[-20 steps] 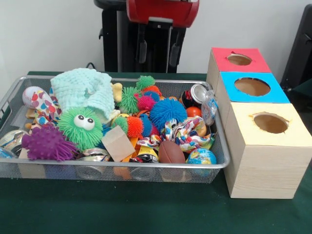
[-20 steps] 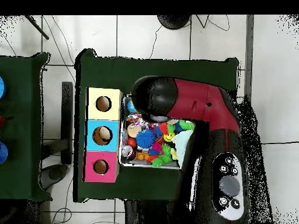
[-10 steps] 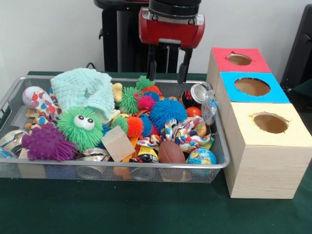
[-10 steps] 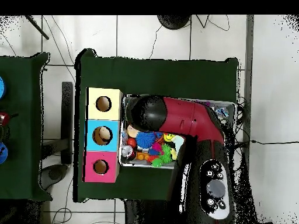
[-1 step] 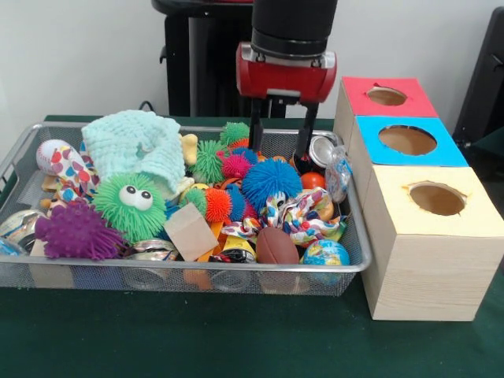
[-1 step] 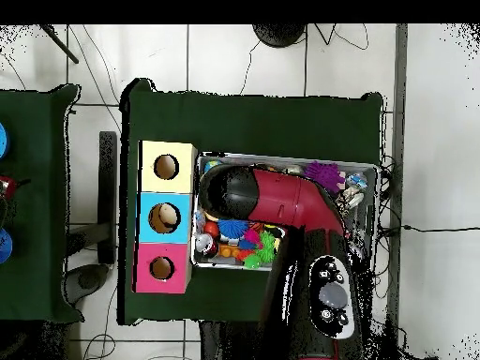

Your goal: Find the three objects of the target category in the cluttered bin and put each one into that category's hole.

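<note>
Gripper (image 5: 280,146): here it is in the front view, hanging over the far right part of the bin, two dark fingers spread wide, nothing between them.
Below the fingers: a blue spiky ball (image 5: 271,181), round and bristly, right under the gap and a touch nearer the camera.
Beside the fingers: a drinks can (image 5: 319,150) lying on its side just off one finger, a pink spiky ball (image 5: 235,165) just off the other.
Bin (image 5: 197,271): wire mesh, crammed; a green googly-eyed puffer (image 5: 131,205), a purple spiky toy (image 5: 77,231) and a mint knitted cloth (image 5: 135,146) sit well away from the tool, toward the other end.
Boxes: red-topped box (image 5: 387,97), blue-topped box (image 5: 409,140) and yellow-topped box (image 5: 435,200) in a row beside the bin, each with one round hole, all close to the tool's side.
Step in hand, as I read it: reaching down for a pick, nothing gripped yet, nothing dropped in a hole that I can see.
Target category: not shown; the spiky balls look the likely set.
Next move calls for: a straight drop so the fingers straddle the blue ball without snagging the can.

Overhead arm (image 6: 281,202): the red arm lies across the bin and hides the tool entirely.
Overhead bin (image 6: 368,171): only its ends show; blue and green spiky toys (image 6: 255,239) peek out beside the arm's black head.
Overhead boxes: the three holes just beyond the head, all open.
</note>
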Robot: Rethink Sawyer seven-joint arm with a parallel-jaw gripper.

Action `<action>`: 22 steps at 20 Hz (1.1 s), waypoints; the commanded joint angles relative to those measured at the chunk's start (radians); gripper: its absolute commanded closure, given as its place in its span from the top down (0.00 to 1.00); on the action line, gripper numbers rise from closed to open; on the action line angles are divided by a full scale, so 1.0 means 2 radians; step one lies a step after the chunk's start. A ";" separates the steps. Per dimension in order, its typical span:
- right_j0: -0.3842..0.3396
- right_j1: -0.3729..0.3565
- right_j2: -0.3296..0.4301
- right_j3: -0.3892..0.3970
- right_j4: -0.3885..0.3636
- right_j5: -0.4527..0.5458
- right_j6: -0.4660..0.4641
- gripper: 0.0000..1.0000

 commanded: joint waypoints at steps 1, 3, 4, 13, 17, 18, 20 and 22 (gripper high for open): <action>-0.005 0.033 0.017 0.078 0.033 -0.052 0.137 1.00; -0.012 0.037 0.028 0.087 0.040 -0.070 0.132 1.00; -0.012 0.039 0.030 0.089 0.043 -0.076 0.129 1.00; -0.019 0.060 0.044 0.109 0.058 -0.136 0.118 1.00; -0.020 0.067 0.049 0.122 0.060 -0.164 0.118 1.00; -0.021 0.068 0.051 0.125 0.062 -0.168 0.119 1.00; -0.026 0.069 0.059 0.130 0.066 -0.175 0.119 1.00; -0.035 0.069 0.073 0.138 0.070 -0.184 0.117 1.00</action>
